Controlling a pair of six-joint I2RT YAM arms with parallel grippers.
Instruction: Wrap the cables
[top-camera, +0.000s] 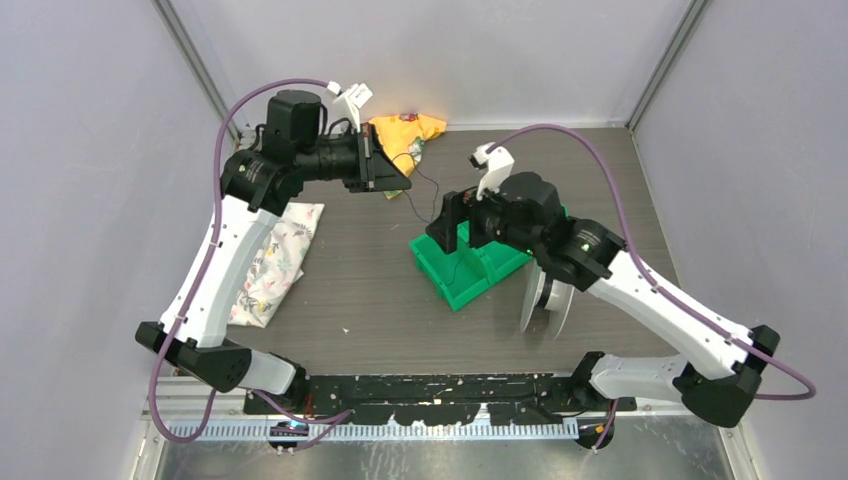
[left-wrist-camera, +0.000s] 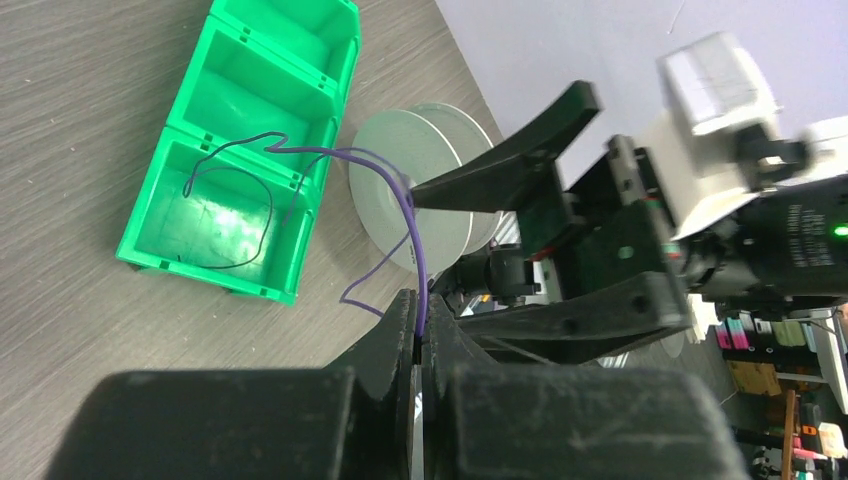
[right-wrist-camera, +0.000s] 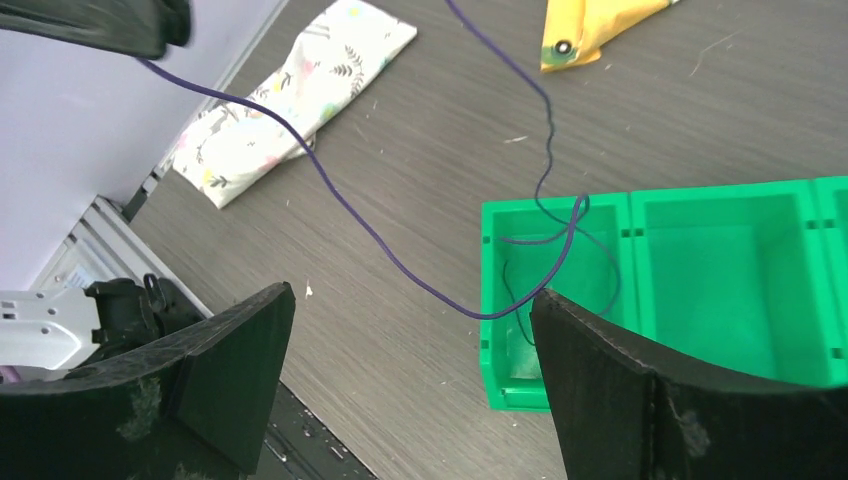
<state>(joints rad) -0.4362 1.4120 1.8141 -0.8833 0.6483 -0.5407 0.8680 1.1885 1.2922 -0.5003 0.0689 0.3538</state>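
The cable (left-wrist-camera: 412, 215) is a very thin purple-dark wire. My left gripper (left-wrist-camera: 421, 318) is shut on it partway along, held above the table at the back left (top-camera: 388, 178). From there the wire hangs in loose loops into the end compartment of a green bin (left-wrist-camera: 160, 215). The wire crosses the right wrist view (right-wrist-camera: 380, 250) in front of my right gripper (right-wrist-camera: 410, 335), which is open, empty and hovers over the bin's back edge. A pale spool (top-camera: 548, 300) stands on edge beside the bin, right of it.
The green bin (top-camera: 470, 285) has three compartments. A floral cloth (top-camera: 275, 260) lies at the left under the left arm. A yellow cloth (top-camera: 405, 130) lies at the back. The purple hoses run along both arms.
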